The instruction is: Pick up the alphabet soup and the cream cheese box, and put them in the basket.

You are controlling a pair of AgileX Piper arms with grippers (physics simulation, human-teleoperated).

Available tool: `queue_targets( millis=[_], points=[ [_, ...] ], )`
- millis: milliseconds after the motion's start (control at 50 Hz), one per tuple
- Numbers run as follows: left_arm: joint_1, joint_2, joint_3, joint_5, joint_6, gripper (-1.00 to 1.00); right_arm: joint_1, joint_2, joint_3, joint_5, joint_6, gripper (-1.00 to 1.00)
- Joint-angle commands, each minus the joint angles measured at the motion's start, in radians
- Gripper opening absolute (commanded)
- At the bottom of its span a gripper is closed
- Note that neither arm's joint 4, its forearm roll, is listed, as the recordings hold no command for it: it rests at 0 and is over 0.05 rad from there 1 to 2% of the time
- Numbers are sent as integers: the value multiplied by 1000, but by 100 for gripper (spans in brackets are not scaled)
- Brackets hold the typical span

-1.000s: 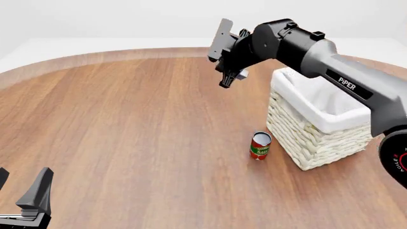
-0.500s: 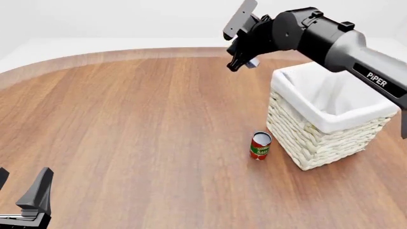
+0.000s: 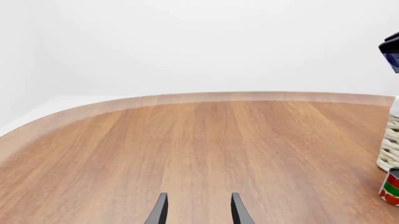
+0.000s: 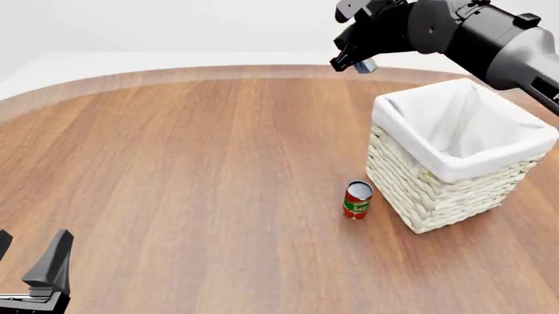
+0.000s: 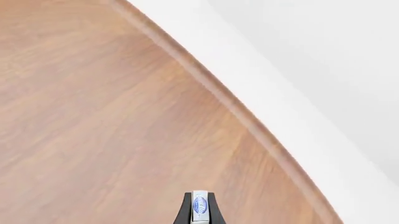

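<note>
My right gripper [image 4: 354, 63] is high above the table, left of the basket's far corner, shut on the cream cheese box [image 4: 365, 66], a tiny pale blue and white box. The right wrist view shows the cream cheese box [image 5: 199, 206] pinched between the two dark fingers over bare wood. The cream-white wicker basket [image 4: 436, 190] with a white cloth liner stands at the right; its edge [image 3: 391, 144] shows in the left wrist view. My left gripper [image 4: 31, 261] rests low at the front left, open and holding nothing. The alphabet soup is out of view.
A red and green labelled can [image 4: 357, 199] stands upright just left of the basket's near corner, also seen as the can [image 3: 391, 186] in the left wrist view. The wooden table's curved far edge [image 4: 175, 73] runs behind.
The right arm has risen and swung right toward the basket, carrying the cream cheese box. The left arm and the can have not moved.
</note>
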Motion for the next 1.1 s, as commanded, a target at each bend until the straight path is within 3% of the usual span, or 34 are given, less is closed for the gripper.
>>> queue_targets(
  millis=[20,220,260,340,440,660,900,1100],
  points=[
    [0,0,0,0,0,100,-58,-65,63,-66,90,-100],
    [0,0,0,0,0,100,-122,-138,206,-180,184,-100],
    [0,0,0,0,0,100,-144,-164,255,-224,224,-100],
    [0,0,0,0,0,100,-160,-182,289,-256,249,-100],
    [0,0,0,0,0,100,-213,-202,323,-317,326,-100],
    [0,0,0,0,0,100,-275,-219,393,-393,393,-100],
    [0,0,0,0,0,100,-373,-189,421,-452,431,-100],
    [0,0,0,0,0,100,-407,-179,467,-495,451,-100]
  ],
)
